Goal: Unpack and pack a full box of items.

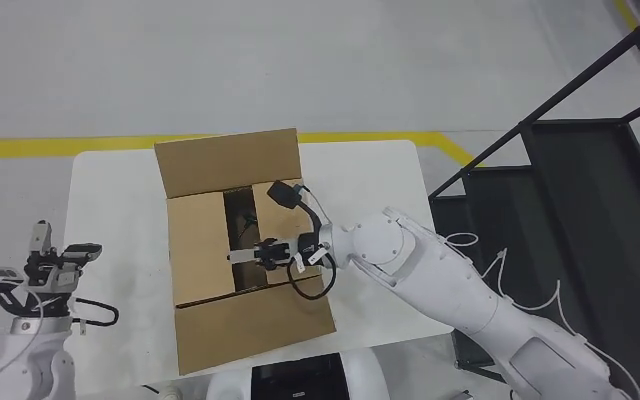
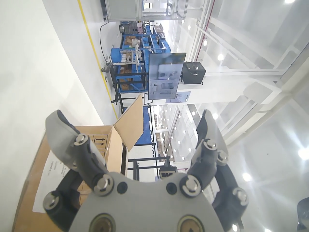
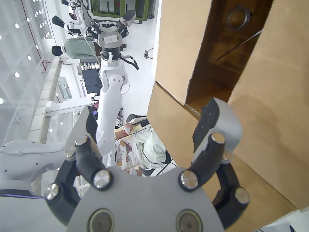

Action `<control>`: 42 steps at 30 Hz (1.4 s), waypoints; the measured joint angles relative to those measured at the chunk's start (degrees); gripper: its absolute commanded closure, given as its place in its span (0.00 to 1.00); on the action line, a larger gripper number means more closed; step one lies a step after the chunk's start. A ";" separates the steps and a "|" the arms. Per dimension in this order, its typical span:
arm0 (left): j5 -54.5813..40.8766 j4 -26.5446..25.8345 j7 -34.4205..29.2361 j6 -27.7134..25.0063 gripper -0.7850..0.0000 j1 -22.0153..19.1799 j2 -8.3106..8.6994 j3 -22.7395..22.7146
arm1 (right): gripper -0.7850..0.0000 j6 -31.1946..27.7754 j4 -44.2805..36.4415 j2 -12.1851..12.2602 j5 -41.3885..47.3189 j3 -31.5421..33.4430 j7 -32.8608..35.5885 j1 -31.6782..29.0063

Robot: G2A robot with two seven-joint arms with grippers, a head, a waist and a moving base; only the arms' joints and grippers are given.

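Note:
A brown cardboard box stands on the white table; its far and near outer flaps are folded outward and its two inner flaps leave a dark gap. My right gripper hovers over that gap, open and holding nothing. In the right wrist view the right gripper straddles a flap edge of the box, and a round ring-shaped item lies deep inside. My left gripper is raised beside the table's left edge, away from the box. The left gripper is open and empty, with the box behind it.
A black metal stair frame stands close to the table's right side. A yellow line runs along the floor behind the table. Bare table surface lies to the right of the box and along its left side.

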 measured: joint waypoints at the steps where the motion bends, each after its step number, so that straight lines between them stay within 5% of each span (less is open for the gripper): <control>1: 0.49 0.17 -0.24 0.18 0.00 -0.31 0.00 0.45 | 0.00 0.46 0.35 -0.49 -0.10 -0.90 0.16 1.31; 8: 3.37 1.40 -2.32 1.87 0.00 -2.37 -0.07 4.77 | 0.00 5.99 5.65 -5.12 -1.54 -8.61 -0.89 11.59; 15: 8.34 3.59 -2.94 1.77 0.00 -4.46 -0.07 8.40 | 0.00 9.79 9.74 -8.12 -1.10 -11.89 -3.63 14.61; 35: 12.50 4.53 -3.71 5.28 0.00 -7.79 -0.31 16.62 | 0.00 7.40 12.99 -8.25 -2.40 -8.41 -3.34 9.14; 42: 11.67 4.79 -0.98 3.84 0.00 -8.31 -0.19 14.83 | 0.00 7.65 13.72 -8.28 -3.11 -7.36 -2.91 8.08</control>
